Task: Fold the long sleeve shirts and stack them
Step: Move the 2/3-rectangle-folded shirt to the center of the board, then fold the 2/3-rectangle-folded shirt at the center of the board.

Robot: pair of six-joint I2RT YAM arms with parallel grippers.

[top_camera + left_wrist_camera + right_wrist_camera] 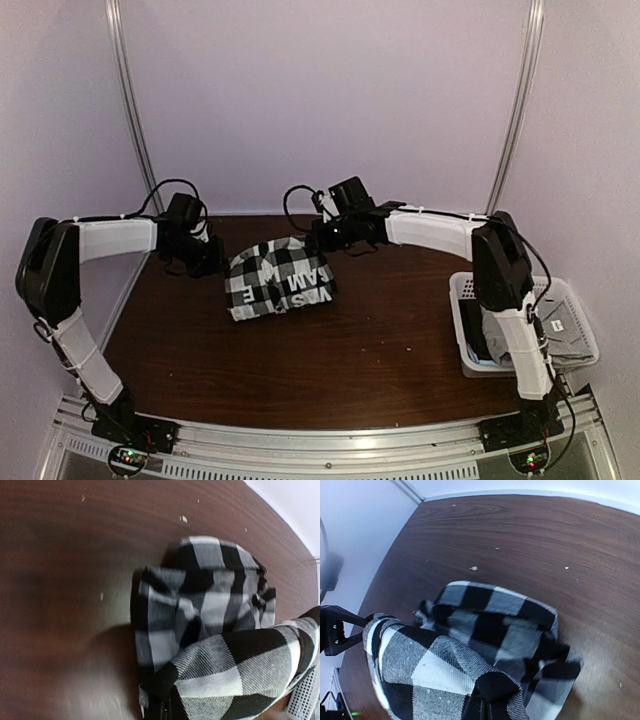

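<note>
While both arms reach in from the sides of the top view, the checked shirt (278,282) sits bunched in a rough mound at the middle of the dark wooden table (350,370), a little below and left of centre frame. Left gripper (208,258) is right at the mound's left edge, right gripper (322,238) right at its upper right edge, so the cloth lies between them.

Over to the left wrist view: the checked shirt (200,605) is crumpled on the table at centre, and a fold of it rises big and close across the lower right, covering the fingers completely. They are clamped tight with that fold pinched between them.

Right wrist view, same story mirrored. The checked shirt (490,625) is heaped at centre, a lifted fold fills the lower left, and the fingers are buried under it, closed down on the cloth. A few white specks (473,568) dot the bare wood above the heap.

Back on top, white lettering shows on a black patch of the mound's right side; I cannot read it properly. At the right edge of the frame the white lattice basket (462,288) stands on the table behind the right arm, with the grey shirt (565,332) lying inside it, well apart from the checked one.
</note>
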